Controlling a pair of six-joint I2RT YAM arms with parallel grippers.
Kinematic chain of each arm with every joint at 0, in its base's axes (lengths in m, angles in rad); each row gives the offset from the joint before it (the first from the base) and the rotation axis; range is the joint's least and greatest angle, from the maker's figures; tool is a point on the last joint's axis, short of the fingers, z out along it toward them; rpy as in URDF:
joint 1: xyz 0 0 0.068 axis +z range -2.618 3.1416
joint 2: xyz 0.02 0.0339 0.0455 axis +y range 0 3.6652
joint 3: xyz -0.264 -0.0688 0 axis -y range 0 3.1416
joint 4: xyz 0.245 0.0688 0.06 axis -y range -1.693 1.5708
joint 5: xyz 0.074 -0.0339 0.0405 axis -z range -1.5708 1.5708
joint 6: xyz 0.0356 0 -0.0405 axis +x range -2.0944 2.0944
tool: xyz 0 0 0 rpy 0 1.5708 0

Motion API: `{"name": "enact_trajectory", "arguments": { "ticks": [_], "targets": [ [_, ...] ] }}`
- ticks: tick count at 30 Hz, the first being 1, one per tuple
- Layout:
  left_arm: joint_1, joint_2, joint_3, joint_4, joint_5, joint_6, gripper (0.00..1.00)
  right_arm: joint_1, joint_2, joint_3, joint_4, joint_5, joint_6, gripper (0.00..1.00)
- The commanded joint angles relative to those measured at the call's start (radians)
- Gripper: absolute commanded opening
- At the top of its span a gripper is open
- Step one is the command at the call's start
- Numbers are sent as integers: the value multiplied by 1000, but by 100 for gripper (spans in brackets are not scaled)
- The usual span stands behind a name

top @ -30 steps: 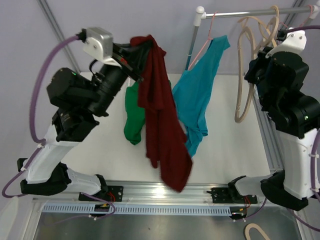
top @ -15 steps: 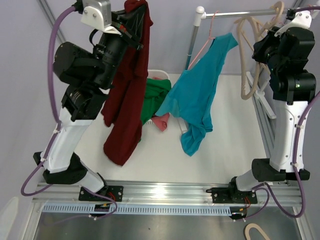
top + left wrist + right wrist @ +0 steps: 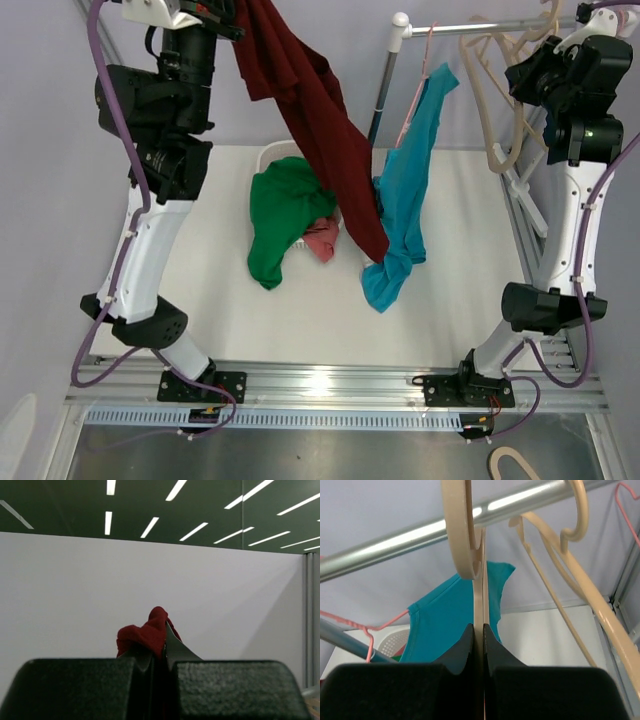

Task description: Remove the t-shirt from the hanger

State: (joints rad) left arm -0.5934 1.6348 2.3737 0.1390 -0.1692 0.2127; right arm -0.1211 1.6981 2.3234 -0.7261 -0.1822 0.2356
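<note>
The left claw [image 3: 225, 15] is lifted high at the far left, its jaws pinched tight on a bunched edge of the dark red t-shirt [image 3: 310, 120]. The shirt hangs from that one point. Seen from above, its long axis slants from the claw down and rightward, and the loose lower end points at the middle of the surface [image 3: 450, 290], just right of the white basket [image 3: 272, 155] with the green garment [image 3: 280, 215] spilling over it. That end overlaps the teal shirt [image 3: 410, 190] on its pink hanger [image 3: 420, 70]; I can't tell whether they touch.

Well off to the right, the right claw [image 3: 479, 630] is clamped on the thin stem of a beige hanger [image 3: 457, 535], just under its hook at the rail [image 3: 395, 542]. No red cloth shows on that hanger, so I'd judge the shirt already free of it. The basket sits below and slightly right of the left claw, so that arm is the nearer one to lower the shirt.
</note>
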Motion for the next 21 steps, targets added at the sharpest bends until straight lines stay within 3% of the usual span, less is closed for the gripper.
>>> {"name": "enact_trajectory", "arguments": {
  "ticks": [1, 6, 12, 21],
  "targets": [
    [79, 16, 39, 97, 62, -84, 1, -15, 38, 77, 108, -54, 4, 0],
    [156, 45, 7, 103, 83, -134, 1, -17, 121, 137, 128, -53, 13, 0],
    [193, 89, -132, 172, 80, -161, 1, -15, 182, 171, 134, -69, 27, 0],
    [233, 275, -68, 114, 85, -248, 1, 9, 195, 105, 128, -54, -13, 0]
  ]
}}
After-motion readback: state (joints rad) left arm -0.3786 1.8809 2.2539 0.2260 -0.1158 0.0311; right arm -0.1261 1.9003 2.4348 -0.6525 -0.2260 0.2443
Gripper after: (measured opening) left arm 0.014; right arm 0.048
